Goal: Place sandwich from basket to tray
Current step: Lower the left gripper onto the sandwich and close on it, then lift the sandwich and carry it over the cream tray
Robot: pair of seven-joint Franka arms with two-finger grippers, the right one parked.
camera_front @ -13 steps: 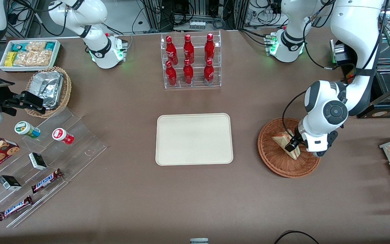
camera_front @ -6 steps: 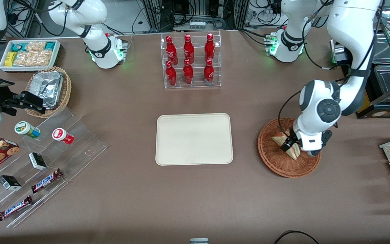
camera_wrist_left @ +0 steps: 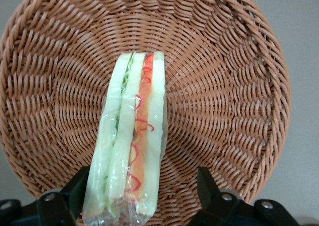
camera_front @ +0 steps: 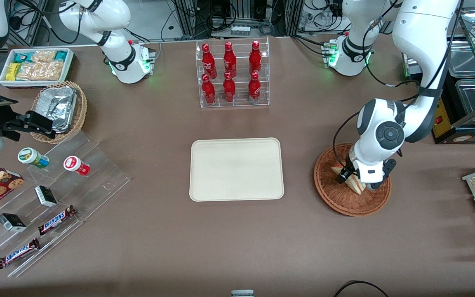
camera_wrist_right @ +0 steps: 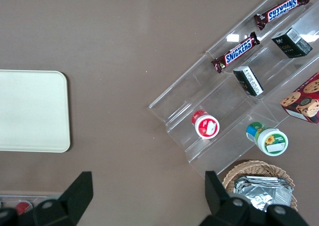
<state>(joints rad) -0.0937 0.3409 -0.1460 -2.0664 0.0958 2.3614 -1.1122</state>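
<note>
Front view showed the left arm bent down over the basket, which sat on the desk toward the working arm's end, well apart from the tray. The end effector hung inside the basket's rim, right at the sandwich, with the wrist housing covering much of the wedge from this angle. Only a pale corner of bread and its lower tip showed beside the dark fingers.

From the left wrist view, the sandwich stood on edge in the middle of the basket, wrapped in clear film, its cut face turned to the camera with green filling in one seam and red in the other. The two black fingers stood spread to either side of the wedge. One finger sat just beside the bread; whether it touched the wrap could not be told. The other finger stood clearly apart from the sandwich, with bare wicker showing between them. So the end effector was wide open around the sandwich and held nothing. The sandwich lay in the basket, its lower edge resting on the weave.

The tray lay bare near the middle of the desk, nearer the front camera than a clear rack of red bottles.
</note>
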